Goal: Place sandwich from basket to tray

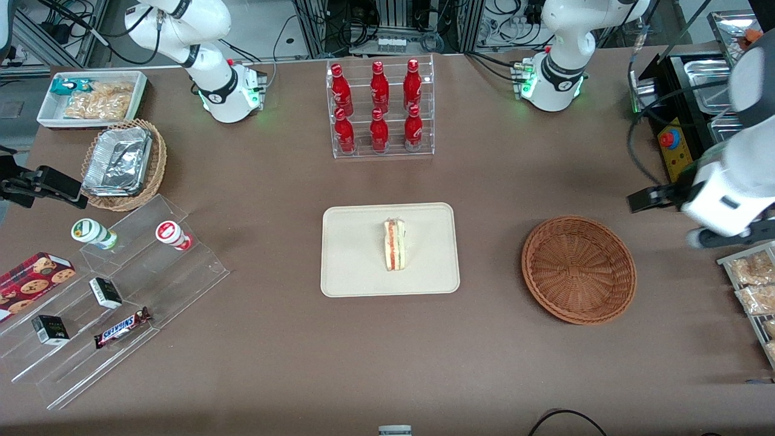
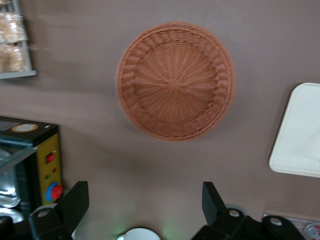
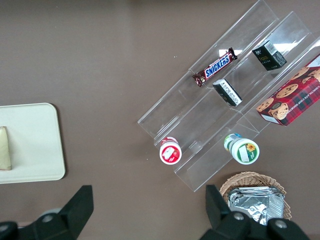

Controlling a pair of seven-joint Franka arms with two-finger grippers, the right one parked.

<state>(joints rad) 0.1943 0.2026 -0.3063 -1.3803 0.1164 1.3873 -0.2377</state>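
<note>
The sandwich (image 1: 395,244), a pale bread wedge with a red-orange and green stripe, lies on the cream-beige tray (image 1: 351,266) at the table's middle. A piece of it also shows in the right wrist view (image 3: 4,149) on the tray (image 3: 35,145). The round reddish-brown wicker basket (image 1: 578,269) is empty, beside the tray toward the working arm's end. In the left wrist view the basket (image 2: 175,80) and a tray corner (image 2: 300,135) show. My left gripper (image 1: 648,198) is open and empty, raised high at the working arm's end of the table, away from the basket; its fingers (image 2: 75,202) stand wide apart.
A clear rack of red bottles (image 1: 380,108) stands farther from the front camera than the tray. Clear stepped shelves (image 1: 115,290) with snacks, a tan basket of foil containers (image 1: 121,163) and a white snack bin (image 1: 91,97) are toward the parked arm's end. A control box (image 1: 675,145) and bagged snacks (image 1: 751,284) sit near my gripper.
</note>
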